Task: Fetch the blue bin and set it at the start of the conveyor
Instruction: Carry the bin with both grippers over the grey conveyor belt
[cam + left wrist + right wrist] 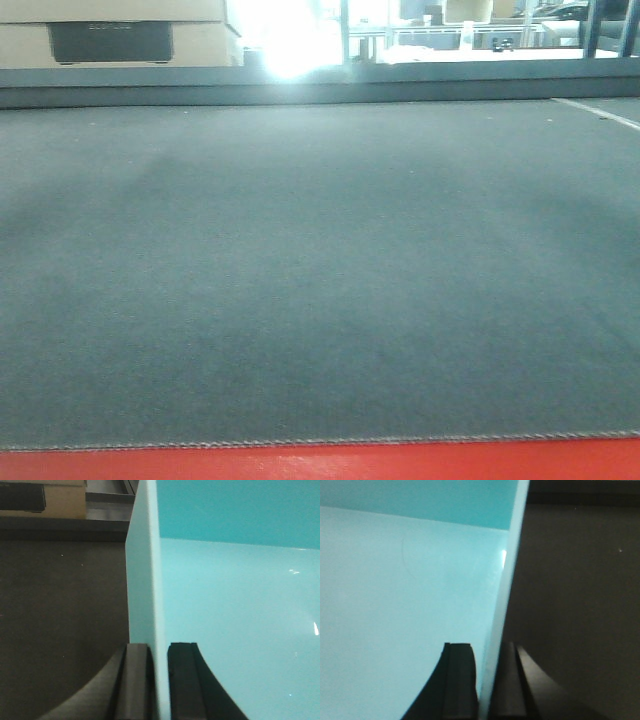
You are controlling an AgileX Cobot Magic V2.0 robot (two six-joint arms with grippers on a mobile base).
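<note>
The left claw [158, 652] and right claw [485, 652] are each clamping a side wall of the blue bin [240, 605], one finger inside, one outside, with the conveyor start [320, 280] showing beside both walls.

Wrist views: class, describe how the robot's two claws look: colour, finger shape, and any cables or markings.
The left claw and right claw look alike: each has two matte black fingers with flat, squared tips and outer edges that flare outward toward the base. No cables or markings show; the arms are out of view.
</note>
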